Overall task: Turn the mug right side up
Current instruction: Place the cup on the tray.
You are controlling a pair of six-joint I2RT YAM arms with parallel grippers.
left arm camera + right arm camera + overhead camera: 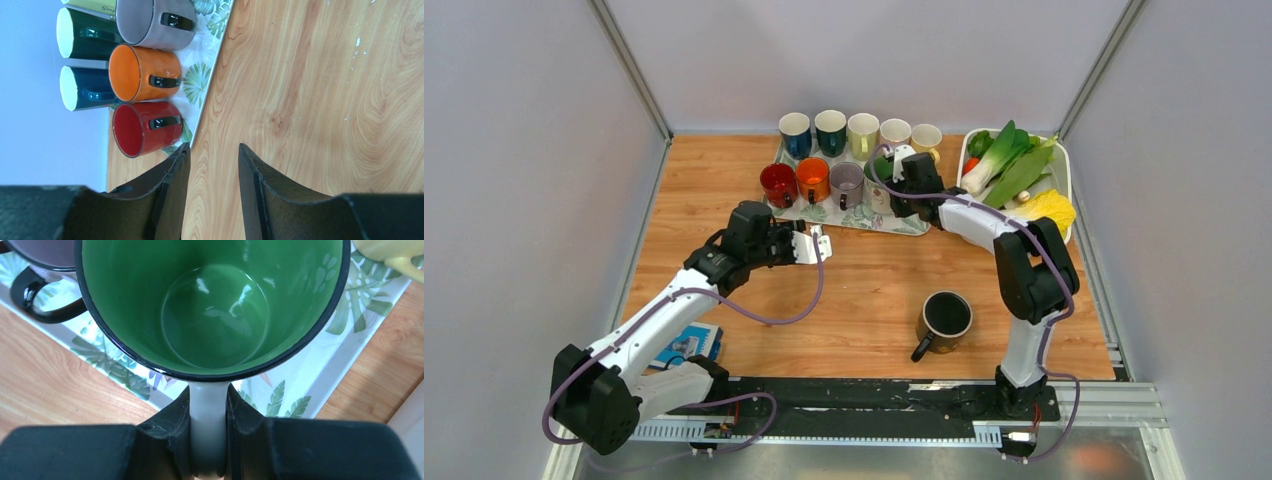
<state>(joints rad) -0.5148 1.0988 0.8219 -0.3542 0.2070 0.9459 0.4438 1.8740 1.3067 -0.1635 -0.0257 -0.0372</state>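
Right end effector (208,394) is clamped tight on the handle (207,432) of the green mug (215,315): both fingers press its pale sides, no slack showing. I'm looking straight down into the mug. Its mouth faces my wrist camera, with a glossy green inside, a dark rim and the round bottom plain to see. It sits over the right end of the leaf-print tray (320,365) at the back of the counter (310,100); whether its base rests on the tray I cannot tell.

It's crowded here. The grey mug (40,252) with its black handle is just beside the green one on one side, and a pale yellow mug (395,255) is close on the other.

Left end effector (214,162) is empty, its fingers apart with only wood grain between them. It hangs over the bare counter just off the tray's near edge. From that wrist I see the red mug (145,128) and the orange mug (142,72) standing in the tray's front row with their mouths up, and two dark mugs behind them.

Out on the counter, well apart from the tray and near my right arm's base, a black mug (945,318) stands mouth up. A white bin (1065,165) of vegetables sits at the back right, just beside the tray.
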